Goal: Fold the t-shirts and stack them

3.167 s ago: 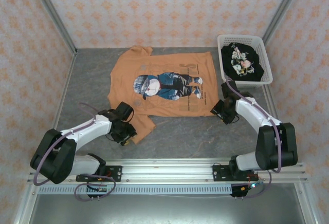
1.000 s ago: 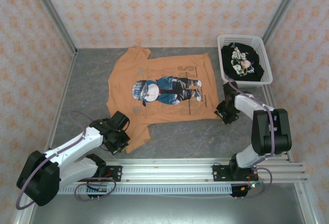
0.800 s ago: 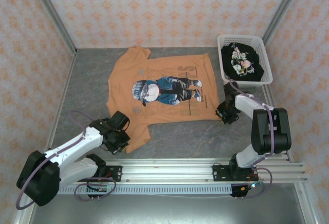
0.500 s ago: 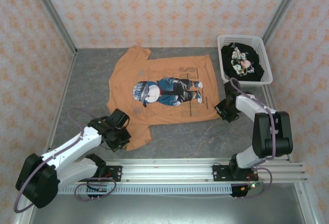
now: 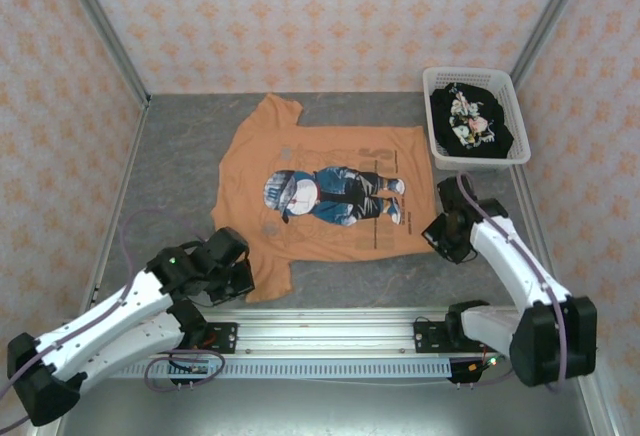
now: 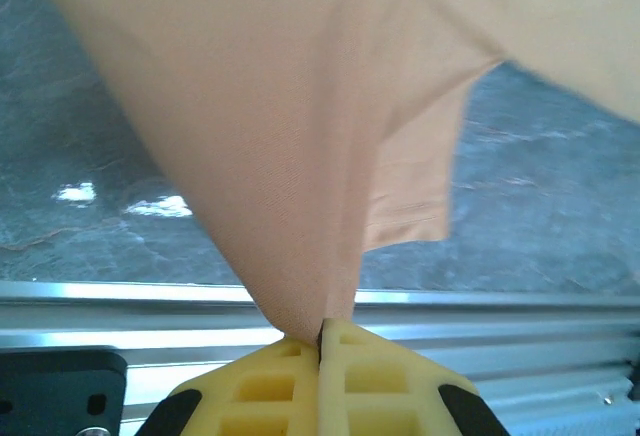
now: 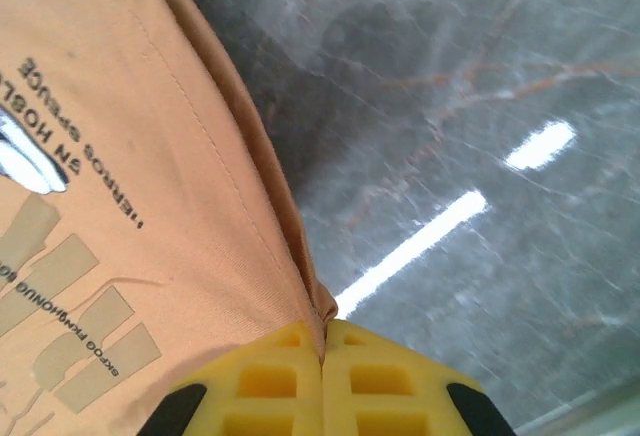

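Orange-tan t-shirt (image 5: 330, 191), spread mid-bench (image 5: 175, 171), is pinched at its near sleeve by the left jaws and at its near hem corner by the right jaws; the first fold is judged in hand, requiring an even joint lift.

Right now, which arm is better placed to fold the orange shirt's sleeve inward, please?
Likely left: the left end effector pinches the orange t-shirt's sleeve; the right end effector holds its hem corner.
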